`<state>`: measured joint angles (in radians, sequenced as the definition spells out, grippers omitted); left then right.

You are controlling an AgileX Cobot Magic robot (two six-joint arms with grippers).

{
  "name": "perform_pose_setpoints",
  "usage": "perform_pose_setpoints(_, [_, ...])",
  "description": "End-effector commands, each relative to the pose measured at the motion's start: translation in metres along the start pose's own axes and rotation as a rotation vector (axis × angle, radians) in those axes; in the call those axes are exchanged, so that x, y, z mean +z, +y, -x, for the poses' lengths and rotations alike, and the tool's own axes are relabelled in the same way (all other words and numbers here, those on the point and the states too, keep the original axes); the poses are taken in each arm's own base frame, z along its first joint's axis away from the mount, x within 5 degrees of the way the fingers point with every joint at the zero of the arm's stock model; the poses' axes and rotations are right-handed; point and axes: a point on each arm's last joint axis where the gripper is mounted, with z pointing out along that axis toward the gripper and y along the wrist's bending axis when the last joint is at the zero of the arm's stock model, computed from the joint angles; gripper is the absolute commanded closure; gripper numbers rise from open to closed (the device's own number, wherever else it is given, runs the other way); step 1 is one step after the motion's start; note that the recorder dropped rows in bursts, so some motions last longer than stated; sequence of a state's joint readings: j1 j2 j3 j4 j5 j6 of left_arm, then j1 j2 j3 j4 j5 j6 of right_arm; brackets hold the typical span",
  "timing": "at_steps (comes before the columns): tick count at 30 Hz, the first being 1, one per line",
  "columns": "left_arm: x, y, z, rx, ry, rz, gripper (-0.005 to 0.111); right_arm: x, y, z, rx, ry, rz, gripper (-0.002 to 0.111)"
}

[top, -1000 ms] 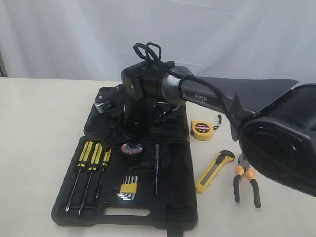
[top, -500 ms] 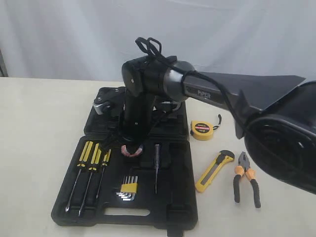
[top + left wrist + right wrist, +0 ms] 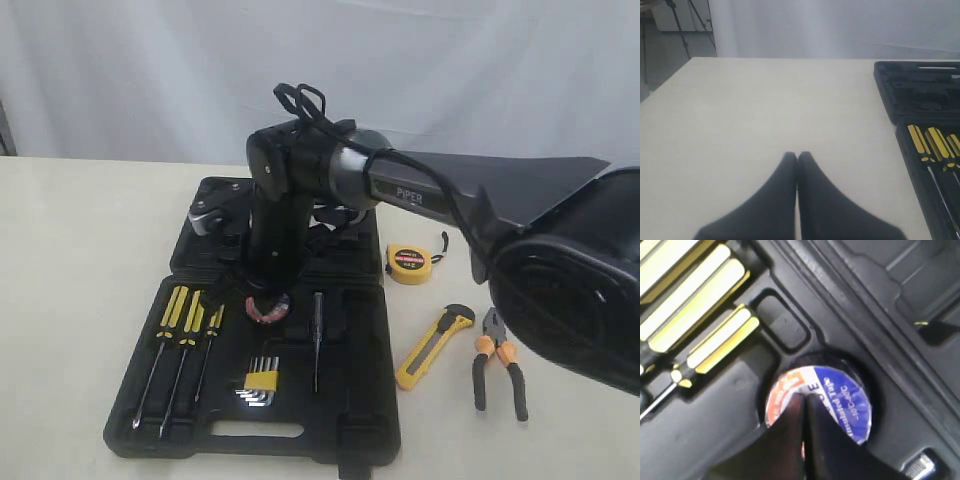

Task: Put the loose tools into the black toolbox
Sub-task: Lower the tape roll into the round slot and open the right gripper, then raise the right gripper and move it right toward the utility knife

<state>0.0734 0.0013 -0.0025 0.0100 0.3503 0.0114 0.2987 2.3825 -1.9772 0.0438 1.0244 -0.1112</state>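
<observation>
The right arm reads "PIPER"; print on the black tape roll includes "Insulated Tape".

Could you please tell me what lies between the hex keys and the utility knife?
In the exterior view, a slim dark tool seated in the black toolbox lies between the hex keys and the utility knife.

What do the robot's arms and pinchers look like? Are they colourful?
Not very colourful. The right arm is black and dark grey with rounded joints. It has white PIPER lettering on its side and black cables looped on top. The left gripper and right gripper each have two smooth black fingers that narrow to a tip. The left arm itself is out of view.
</observation>
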Motion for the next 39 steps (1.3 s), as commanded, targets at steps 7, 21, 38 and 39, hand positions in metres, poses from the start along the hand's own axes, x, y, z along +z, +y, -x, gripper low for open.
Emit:
perform_pose_setpoints(7, [0.0, -0.001, 0.0, -0.012, -0.007, -0.008, 0.107, -0.003, -0.004, 0.004, -0.01, -0.053, -0.017, 0.109])
perform_pose_setpoints(21, [0.0, -0.001, 0.0, -0.012, -0.007, -0.008, 0.107, -0.024, -0.003, 0.003, -0.008, -0.043, -0.013, 0.109])
perform_pose_setpoints(38, [0.0, -0.001, 0.0, -0.012, -0.007, -0.008, 0.107, -0.169, -0.001, -0.043, -0.039, -0.072, -0.109, 0.109])
perform_pose_setpoints(39, [0.0, -0.001, 0.0, -0.012, -0.007, -0.008, 0.107, -0.174, -0.002, -0.05, -0.043, -0.064, -0.12, 0.109])
